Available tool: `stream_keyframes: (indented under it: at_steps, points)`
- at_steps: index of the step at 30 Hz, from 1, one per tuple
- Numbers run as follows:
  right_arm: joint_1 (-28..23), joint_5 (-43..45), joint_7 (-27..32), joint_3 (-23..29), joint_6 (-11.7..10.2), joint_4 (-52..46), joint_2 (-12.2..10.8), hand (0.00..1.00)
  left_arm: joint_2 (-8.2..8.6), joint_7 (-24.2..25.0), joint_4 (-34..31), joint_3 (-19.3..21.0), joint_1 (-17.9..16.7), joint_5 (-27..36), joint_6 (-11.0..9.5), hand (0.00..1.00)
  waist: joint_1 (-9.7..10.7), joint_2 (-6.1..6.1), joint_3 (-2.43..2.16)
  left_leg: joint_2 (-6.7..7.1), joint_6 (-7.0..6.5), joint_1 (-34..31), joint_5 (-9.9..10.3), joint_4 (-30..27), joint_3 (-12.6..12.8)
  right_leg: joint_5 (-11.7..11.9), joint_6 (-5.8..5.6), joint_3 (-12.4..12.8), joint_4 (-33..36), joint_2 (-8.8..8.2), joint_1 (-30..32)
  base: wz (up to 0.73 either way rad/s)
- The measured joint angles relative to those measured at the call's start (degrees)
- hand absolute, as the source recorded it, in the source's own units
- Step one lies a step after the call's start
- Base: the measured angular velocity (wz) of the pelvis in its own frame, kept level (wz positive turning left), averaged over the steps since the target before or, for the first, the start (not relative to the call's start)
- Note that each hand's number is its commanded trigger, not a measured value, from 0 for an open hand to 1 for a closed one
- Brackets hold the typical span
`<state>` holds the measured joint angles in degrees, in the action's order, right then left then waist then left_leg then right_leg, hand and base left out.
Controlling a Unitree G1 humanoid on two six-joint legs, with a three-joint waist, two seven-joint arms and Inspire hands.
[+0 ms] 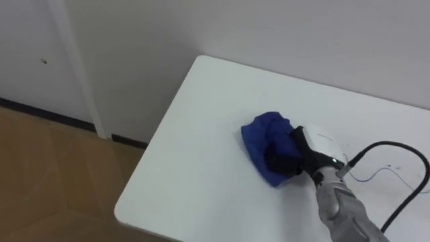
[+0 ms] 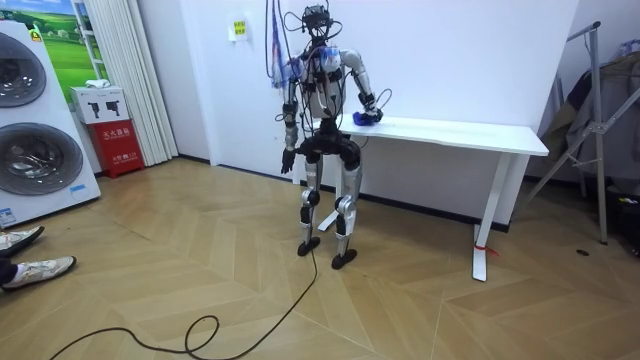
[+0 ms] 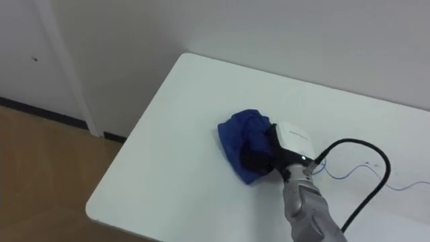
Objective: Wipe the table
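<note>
Mid-wipe, the right robot hand (image 1: 314,145) is clamped on the bunched blue cloth (image 1: 259,138) near the white tabletop's (image 1: 201,154) left end; next likely needs a pressed sweep over unwiped surface

A white surface (image 1: 201,154) with a rounded near-left corner is seen carrying a crumpled blue cloth (image 1: 259,138), which is bunched into a heap well in from the left edge, while a thin bluish line (image 1: 376,176) is drawn further right.
</note>
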<state>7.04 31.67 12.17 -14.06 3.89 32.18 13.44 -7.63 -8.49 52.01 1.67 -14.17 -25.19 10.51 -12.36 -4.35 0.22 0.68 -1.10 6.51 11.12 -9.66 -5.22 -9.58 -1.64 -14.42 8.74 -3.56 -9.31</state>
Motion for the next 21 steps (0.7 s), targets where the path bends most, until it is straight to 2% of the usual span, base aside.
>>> stream_keyframes:
  at_steps: [1, 2, 4, 6, 7, 8, 9, 10, 11, 13, 14, 18, 21]
  points:
    - [0.3, -1.1, 0.0, 0.7, -1.0, 1.1, 0.0, 1.00, 0.00, 0.0, -0.2, 0.3, -0.4, 0.0, -0.1, 0.00, 0.3, 0.08, 0.02, 0.02, 0.00, -0.2, 0.0, 0.0, 0.0, 0.0, 0.00, 0.0, 0.0, -0.01, 0.2, 0.00]
    - [0.9, -2.7, 0.5, 2.0, -2.9, 3.3, 0.2, 1.00, -0.10, 0.0, -0.4, 1.0, -1.0, 0.0, -0.2, 0.00, 1.1, 0.25, 0.00, 0.09, -0.01, -0.4, 0.0, -0.1, -0.1, 0.0, 0.00, -0.2, -0.1, -0.09, 0.2, 0.06]
    - [1.3, -4.9, 1.6, 4.7, -4.1, 7.1, 1.3, 1.00, -0.33, 0.0, -0.4, 3.2, -1.9, 0.0, -0.1, 0.00, 1.9, 0.37, -0.12, 0.30, -0.13, -0.5, 0.1, -0.3, -0.6, 0.0, -0.01, -0.9, -0.1, -0.27, 0.1, 0.24]
    - [1.4, -7.0, 3.6, 11.6, -5.3, 14.0, 4.3, 1.00, -1.68, 0.1, -0.5, 5.2, -2.6, -0.1, -0.2, 0.00, 4.4, -0.04, -0.41, 1.03, -0.28, -2.0, 0.1, -1.5, -3.3, 0.0, -0.07, -3.4, -0.2, -0.70, -0.2, 0.61]
    - [1.4, -7.7, 4.4, 13.2, -5.5, 15.9, 5.4, 1.00, -2.16, 0.1, -0.5, 5.2, -2.8, -0.1, -0.2, 0.00, 4.4, -0.01, -0.42, 1.11, -0.38, -2.2, 0.2, -1.7, -3.4, 0.0, -0.07, -3.4, -0.1, -0.76, -0.1, 0.33]
    - [1.4, -9.9, 5.4, 16.2, -5.7, 19.5, 7.5, 1.00, -2.89, 0.1, -0.4, 6.2, -3.4, -0.1, -0.2, 0.00, 4.4, -0.11, -0.61, 1.19, -0.43, -2.5, 0.2, -1.7, -3.4, 0.0, -0.07, -3.4, -0.1, -0.80, 0.1, 0.00]
    - [1.2, -11.0, 6.0, 17.6, -5.7, 21.4, 8.4, 1.00, -3.16, 0.0, -0.4, 7.2, -3.7, -0.1, -0.2, 0.00, 4.5, -0.26, -0.82, 1.20, -0.43, -2.6, 0.2, -1.7, -3.4, 0.0, -0.07, -3.4, -0.1, -0.80, 0.0, 0.00]
    - [0.2, -12.8, 6.9, 19.8, -5.7, 24.6, 10.2, 1.00, -3.87, -0.2, -0.4, 8.5, -4.6, 0.0, -0.2, 0.00, 4.9, -0.48, -1.07, 1.17, -0.44, -2.5, 0.2, -1.7, -3.6, 0.0, -0.07, -3.5, -0.1, -0.75, -0.2, 0.11]
    - [-1.3, -14.2, 7.1, 21.9, -5.7, 26.5, 11.8, 1.00, -4.28, -0.2, -0.5, 9.4, -5.4, -0.1, -0.2, 0.00, 5.7, -0.55, -1.10, 1.15, -0.44, -2.1, 0.2, -2.0, -3.9, 0.0, -0.07, -3.7, -0.1, -0.70, -0.4, 0.15]
    - [-3.4, -15.6, 7.2, 24.9, -5.8, 27.9, 13.3, 1.00, -4.39, -0.2, -0.7, 10.6, -6.3, -0.1, -0.2, 0.00, 6.6, -0.54, -1.13, 1.08, -0.45, -1.8, 0.2, -2.0, -4.1, 0.0, -0.07, -3.2, -0.1, -0.63, -0.6, 0.05]
    - [-4.2, -16.0, 7.2, 25.5, -5.8, 28.7, 13.9, 1.00, -4.36, -0.2, -0.7, 11.3, -6.7, -0.1, -0.2, 0.00, 7.4, -0.64, -1.17, 0.97, -0.43, -1.8, 0.2, -2.0, -4.0, 0.0, -0.07, -3.0, -0.1, -0.55, -0.6, -0.05]
    - [-7.6, -15.9, 7.9, 29.0, -6.3, 29.6, 14.1, 1.00, -3.90, -0.2, -1.1, 11.7, -6.8, 0.9, -0.7, 0.00, 8.6, -1.11, -1.53, 0.75, -0.19, -1.7, 0.5, -2.1, -3.5, -0.1, -0.10, -2.9, -0.2, -0.34, -0.8, -0.06]
    - [-9.1, -15.6, 8.3, 30.5, -6.3, 29.6, 13.9, 1.00, -3.13, -1.0, -1.7, 11.7, -6.7, 0.9, -0.9, 0.00, 8.9, -1.27, -1.52, 0.76, -0.17, -1.2, 0.5, -2.2, -3.1, -0.1, -0.14, -3.0, -0.1, -0.38, -1.3, -0.10]
